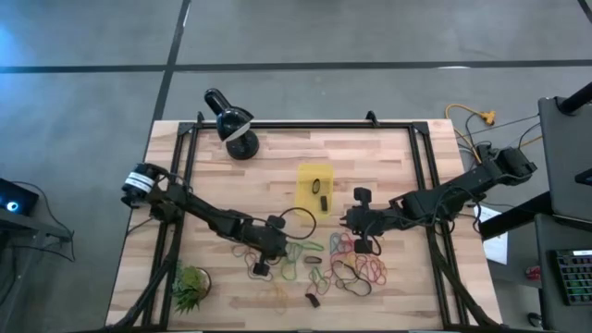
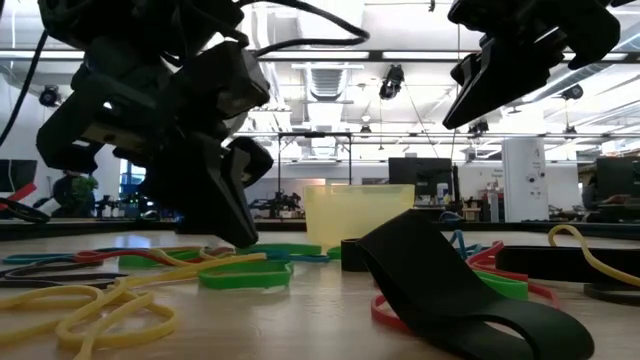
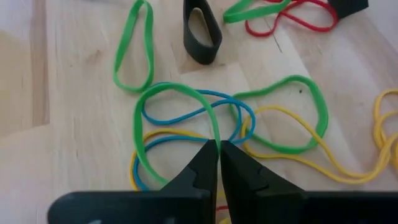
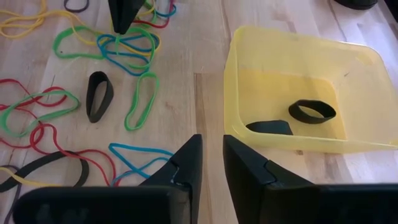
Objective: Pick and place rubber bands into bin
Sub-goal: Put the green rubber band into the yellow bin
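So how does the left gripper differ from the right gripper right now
The left gripper is shut, pinching a green rubber band in the tangled pile; the right gripper stands slightly open and holds nothing. The left sits down on the table, the right hangs beside the yellow bin. Both have dark fingers.

Left arm reaches in from the left edge, elbow low, forearm angled toward the middle. Left gripper (image 1: 262, 268) points down at the surface, jaws pressed together, tips meeting (image 3: 217, 149). Right arm extends from the right edge, stretched nearly straight toward centre. Right gripper (image 1: 349, 220) rides higher above the surface, jaws parted by a narrow gap (image 4: 211, 155), nothing between them.
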